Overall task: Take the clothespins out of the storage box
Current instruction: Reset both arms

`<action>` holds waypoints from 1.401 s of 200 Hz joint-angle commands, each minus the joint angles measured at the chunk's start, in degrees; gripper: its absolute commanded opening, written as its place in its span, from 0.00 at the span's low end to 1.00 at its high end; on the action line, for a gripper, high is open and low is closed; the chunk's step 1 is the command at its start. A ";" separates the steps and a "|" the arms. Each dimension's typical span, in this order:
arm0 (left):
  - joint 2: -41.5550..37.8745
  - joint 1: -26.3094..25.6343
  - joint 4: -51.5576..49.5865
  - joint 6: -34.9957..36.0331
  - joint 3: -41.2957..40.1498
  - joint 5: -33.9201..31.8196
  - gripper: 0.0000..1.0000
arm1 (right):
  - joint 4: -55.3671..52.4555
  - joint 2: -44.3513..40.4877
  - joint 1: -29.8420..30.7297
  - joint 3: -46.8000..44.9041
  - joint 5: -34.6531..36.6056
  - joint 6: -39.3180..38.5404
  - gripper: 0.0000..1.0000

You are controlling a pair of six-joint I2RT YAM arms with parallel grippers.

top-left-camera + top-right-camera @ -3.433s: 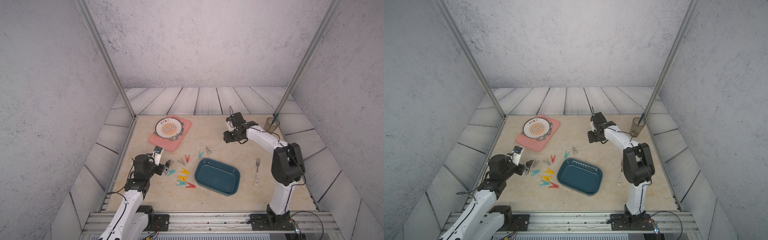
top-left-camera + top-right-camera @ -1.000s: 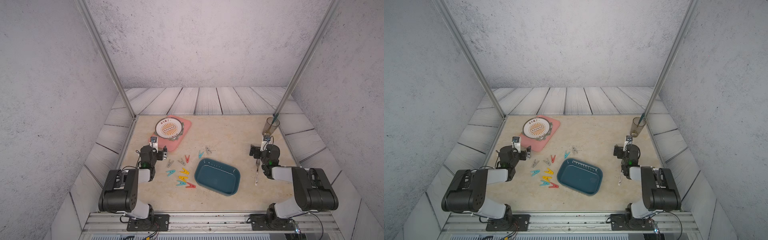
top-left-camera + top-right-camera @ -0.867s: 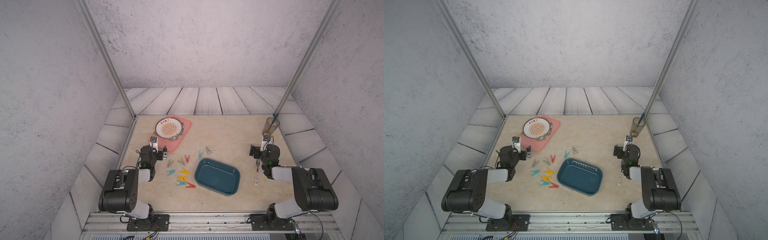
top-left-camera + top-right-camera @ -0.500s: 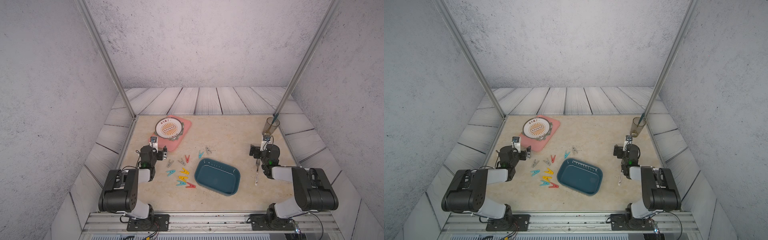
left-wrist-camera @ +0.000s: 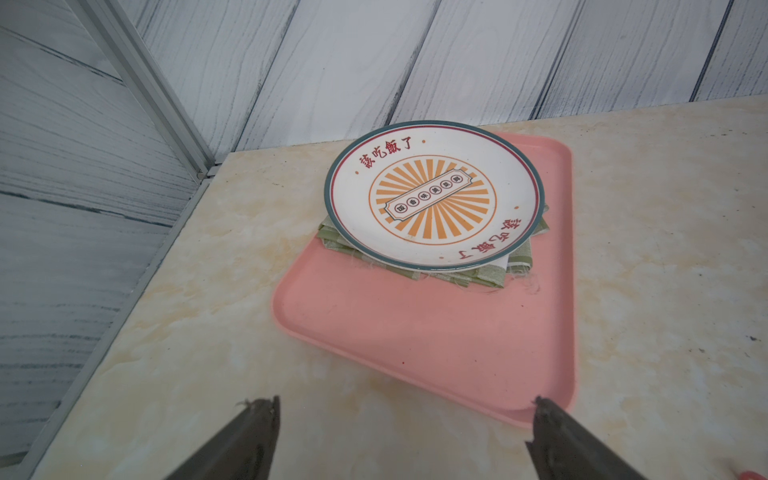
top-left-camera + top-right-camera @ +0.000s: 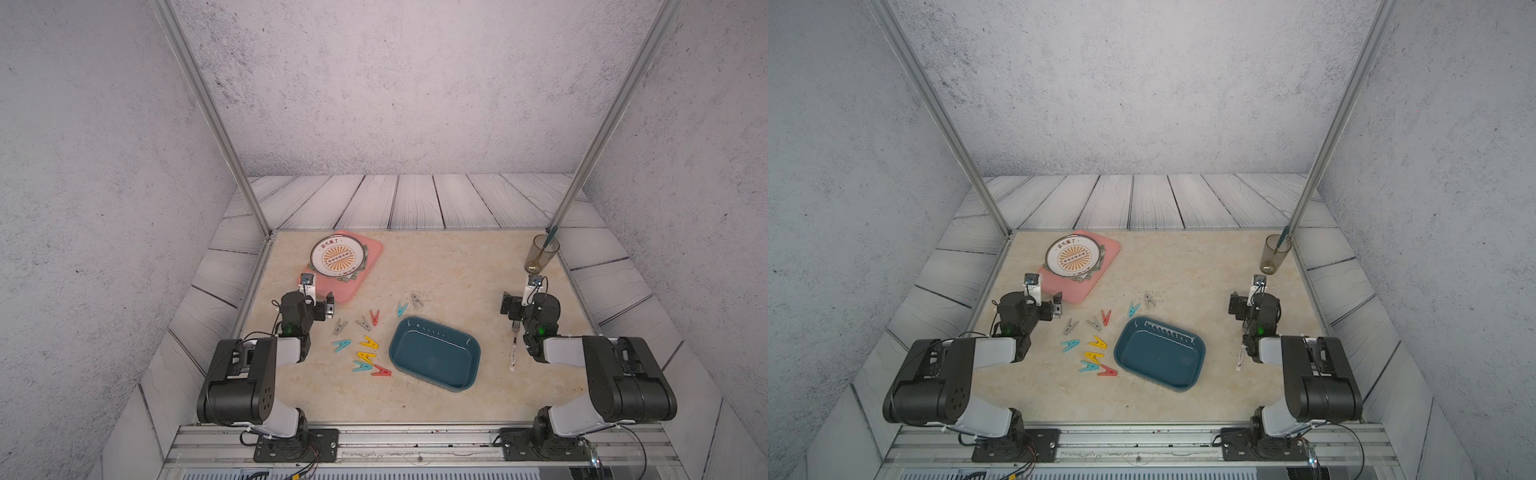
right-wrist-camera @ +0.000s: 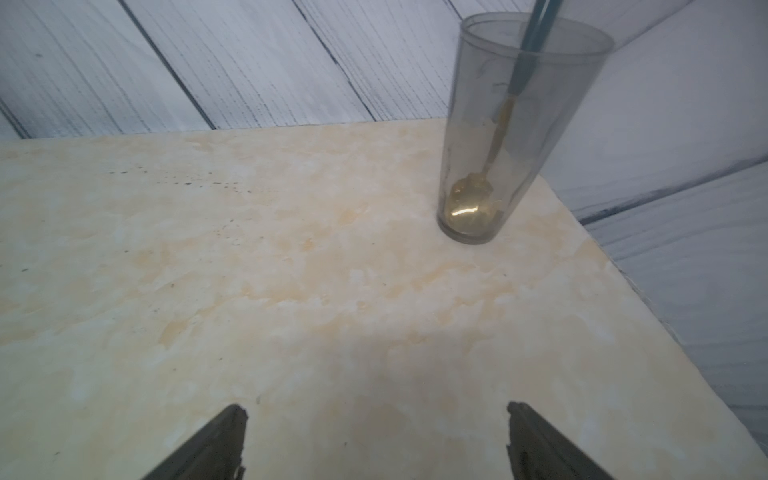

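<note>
The dark teal storage box [image 6: 436, 357] [image 6: 1160, 355] lies at the table's middle front and looks empty. Several clothespins lie on the table to its left and behind it: two red, two yellow, two teal, two grey, and a teal one [image 6: 401, 308] beside a grey one [image 6: 416, 300]. My left gripper [image 6: 322, 301] [image 5: 405, 419] sits low at the left by the pink tray, open and empty. At the far right my right gripper [image 6: 521, 301] [image 7: 376, 424] is open and empty.
A pink tray [image 6: 353, 282] [image 5: 415, 332] at the back left carries a round plate [image 6: 336, 257] on folded green cloth. A white-handled fork [image 6: 514, 349] lies right of the box. In the back right corner stands a clear glass [image 6: 540, 257] [image 7: 498, 145] holding a spoon.
Since the oldest frames both arms have drawn back and folded low at the table's sides. Over the last second only the right arm has moved a little.
</note>
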 commanded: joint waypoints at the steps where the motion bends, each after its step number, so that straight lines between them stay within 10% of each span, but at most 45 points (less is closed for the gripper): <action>1: 0.50 0.29 -0.19 -0.39 1.19 -0.08 0.98 | -2.24 0.73 0.35 2.58 1.44 0.46 0.99; 280: 0.69 0.46 -0.74 -0.66 1.63 0.00 0.98 | -3.36 1.04 0.58 3.43 -0.24 -0.85 0.99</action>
